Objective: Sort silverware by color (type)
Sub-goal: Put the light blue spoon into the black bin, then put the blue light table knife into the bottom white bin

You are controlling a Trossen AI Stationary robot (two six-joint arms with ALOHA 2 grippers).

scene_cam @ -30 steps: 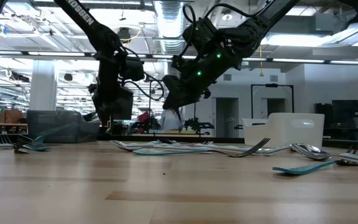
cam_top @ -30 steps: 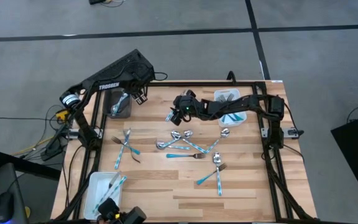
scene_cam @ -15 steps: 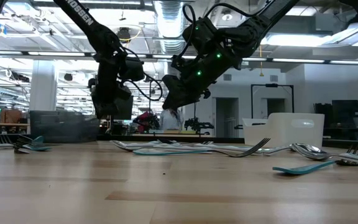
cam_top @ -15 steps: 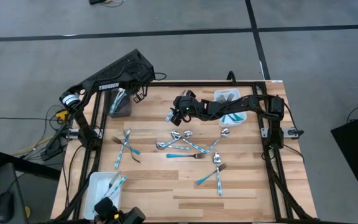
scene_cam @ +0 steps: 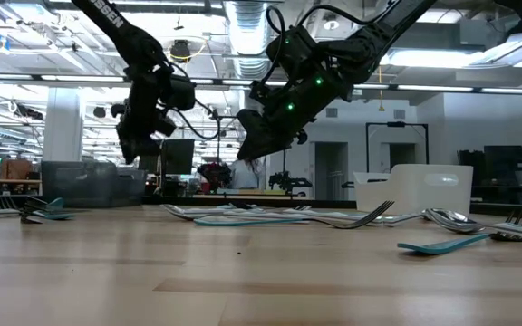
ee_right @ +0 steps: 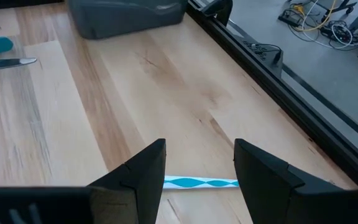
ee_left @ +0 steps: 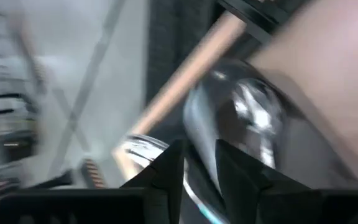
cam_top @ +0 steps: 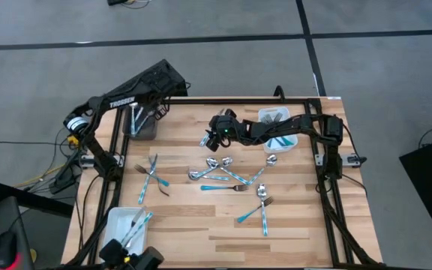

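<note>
Several pieces of silverware (cam_top: 227, 176) with teal handles lie flat on the wooden table, and a smaller group (cam_top: 151, 178) lies to the left. My left gripper (cam_top: 145, 100) hovers over the right end of the dark grey bin (cam_top: 145, 129), its fingers (ee_left: 173, 162) a narrow gap apart with nothing between them. The left wrist view is blurred but shows shiny metal (ee_left: 253, 112) in the bin. My right gripper (cam_top: 207, 140) hangs open above the table's far middle, over a teal handle (ee_right: 201, 183) without touching it.
A white tray (cam_top: 280, 129) holding silverware stands at the far right. Another white tray (cam_top: 124, 225) with a few pieces sits at the near left corner. A black frame (cam_top: 328, 172) borders the table's sides. Bare wood lies along the near edge.
My left gripper has shifted slightly left at the bin's right end and has risen a little. My right arm has kept still, and the silverware on the table has not shifted.
</note>
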